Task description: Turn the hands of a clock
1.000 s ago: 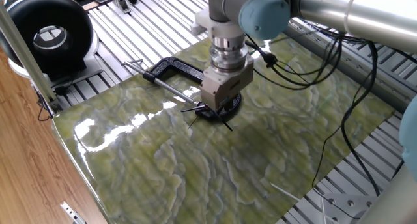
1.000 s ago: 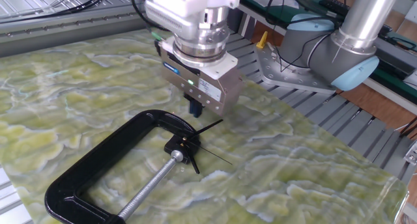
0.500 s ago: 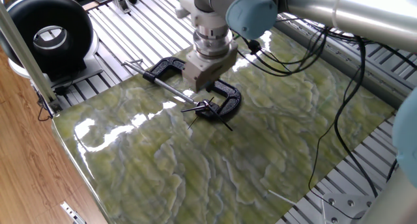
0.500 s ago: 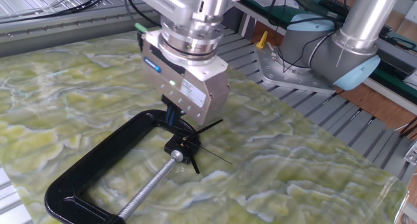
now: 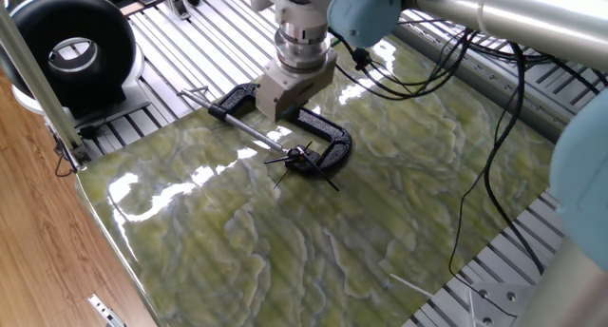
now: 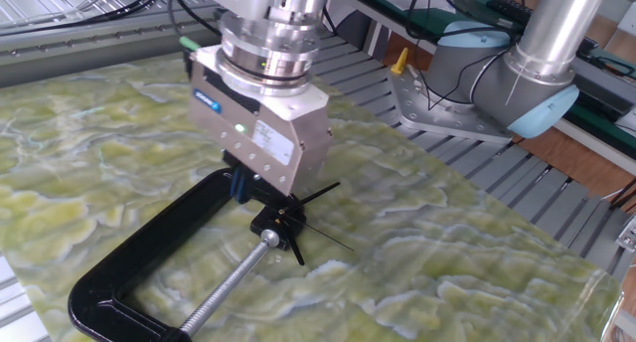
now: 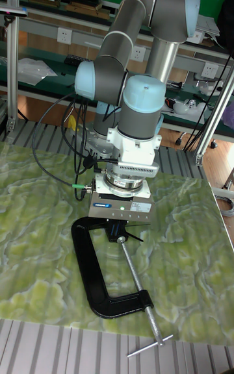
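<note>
The clock (image 5: 302,158) is a small black hub held in the jaw of a black C-clamp (image 5: 328,137) lying on the green marbled table. Its thin black hands (image 6: 320,193) fan out from the hub (image 6: 283,220) toward the right and front. My gripper (image 6: 239,186) hangs just behind and left of the hub, over the clamp's curved frame (image 6: 149,243). Its short dark fingers look shut with nothing between them, and they do not touch the hands. In the tall fixed view the gripper body (image 7: 121,208) hides most of the clock; two hands poke out beneath it.
The clamp's silver screw rod (image 6: 224,292) runs toward the table's front edge (image 7: 140,283). A big round black ring with a grey centre (image 5: 71,51) stands off the table at the back left. Black cables (image 5: 494,146) hang over the right side. My own arm's base (image 6: 497,74) stands behind.
My gripper has moved off the clock toward the back left, over the clamp's frame. The hands point the same way as before.
</note>
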